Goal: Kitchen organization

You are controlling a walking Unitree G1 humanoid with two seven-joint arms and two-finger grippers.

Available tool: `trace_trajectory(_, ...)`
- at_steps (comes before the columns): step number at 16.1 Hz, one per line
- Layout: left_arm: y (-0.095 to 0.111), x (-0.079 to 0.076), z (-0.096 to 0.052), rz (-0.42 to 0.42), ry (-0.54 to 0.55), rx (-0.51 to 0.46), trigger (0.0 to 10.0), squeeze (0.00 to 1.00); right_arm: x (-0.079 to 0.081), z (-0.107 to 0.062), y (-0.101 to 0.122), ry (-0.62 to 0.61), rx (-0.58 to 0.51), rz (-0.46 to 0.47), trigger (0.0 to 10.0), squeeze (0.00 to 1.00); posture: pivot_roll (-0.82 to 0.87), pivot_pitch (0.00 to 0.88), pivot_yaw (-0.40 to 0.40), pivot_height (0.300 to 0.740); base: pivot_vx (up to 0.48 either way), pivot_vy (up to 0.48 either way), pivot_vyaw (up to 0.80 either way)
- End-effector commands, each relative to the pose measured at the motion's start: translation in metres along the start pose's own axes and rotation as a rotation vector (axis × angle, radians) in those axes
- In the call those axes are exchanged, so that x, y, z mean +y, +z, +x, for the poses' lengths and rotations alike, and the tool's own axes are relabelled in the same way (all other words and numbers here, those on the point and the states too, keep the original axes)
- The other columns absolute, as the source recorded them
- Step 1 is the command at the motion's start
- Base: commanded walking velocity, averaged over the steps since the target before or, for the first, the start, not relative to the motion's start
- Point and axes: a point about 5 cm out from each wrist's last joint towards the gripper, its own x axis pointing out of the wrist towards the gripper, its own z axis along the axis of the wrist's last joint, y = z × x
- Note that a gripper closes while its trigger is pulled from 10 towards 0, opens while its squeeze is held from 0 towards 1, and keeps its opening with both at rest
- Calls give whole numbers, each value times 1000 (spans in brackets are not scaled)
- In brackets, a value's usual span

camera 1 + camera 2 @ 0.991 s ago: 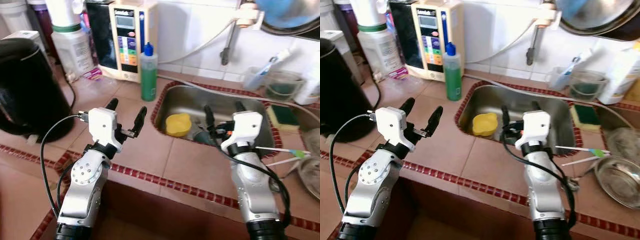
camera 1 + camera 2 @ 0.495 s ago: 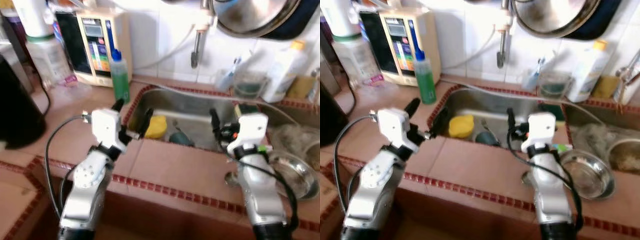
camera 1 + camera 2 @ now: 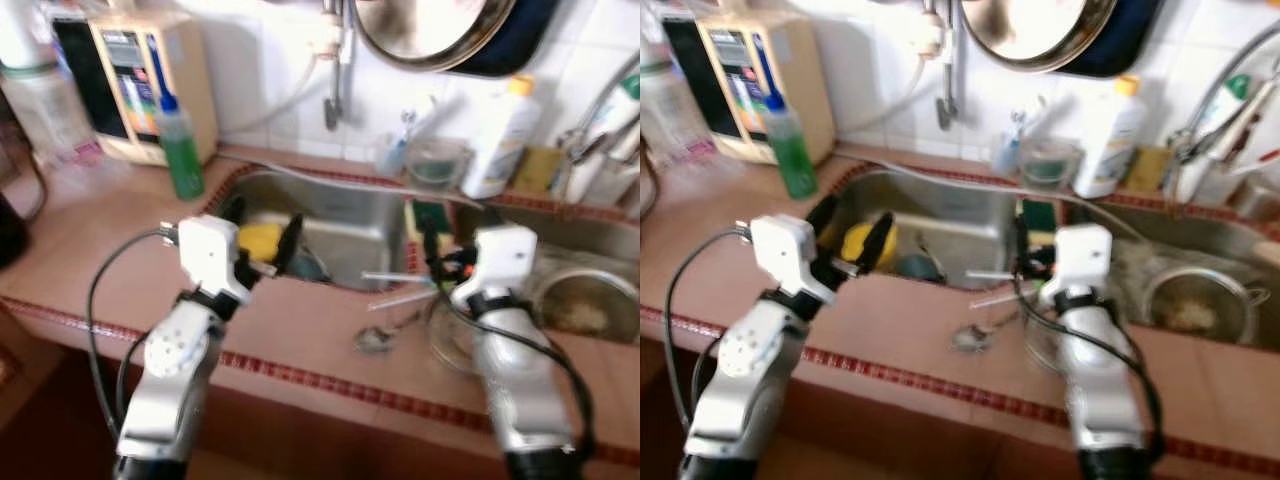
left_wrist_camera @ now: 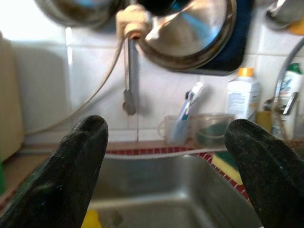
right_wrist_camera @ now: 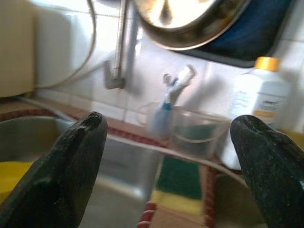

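Fingers apart, left gripper [image 3: 262, 232] and right gripper [image 3: 457, 238] hovered empty at the sink [image 3: 350, 215] edge. One spoon [image 3: 385, 333] lay on the counter [image 3: 300, 335], its handle angled toward the sink.

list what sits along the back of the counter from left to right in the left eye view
beige water purifier box → green bottle with blue cap → clear plastic cup holding a toothbrush → clear container with something green inside → white bottle with orange cap
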Motion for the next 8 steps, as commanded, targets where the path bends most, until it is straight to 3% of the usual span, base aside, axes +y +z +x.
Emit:
trace_trajectory(1,6,0,3,5,-5,-22,10000,0,-1,3,9,2,-34,-8,10000,0,-133,13,5,740,0,-480,0)
trace_trajectory(4,7,0,3,4,0,-25,10000,0,-1,3,10,8,-30,-8,10000,0,-132,21,-2,740,0,-451,0)
trace_trajectory(8,4,-1,-2,-33,-5,-9,10000,0,1,-3,7,24,-9,-8,10000,0,-135,30,-5,740,0,0,0)
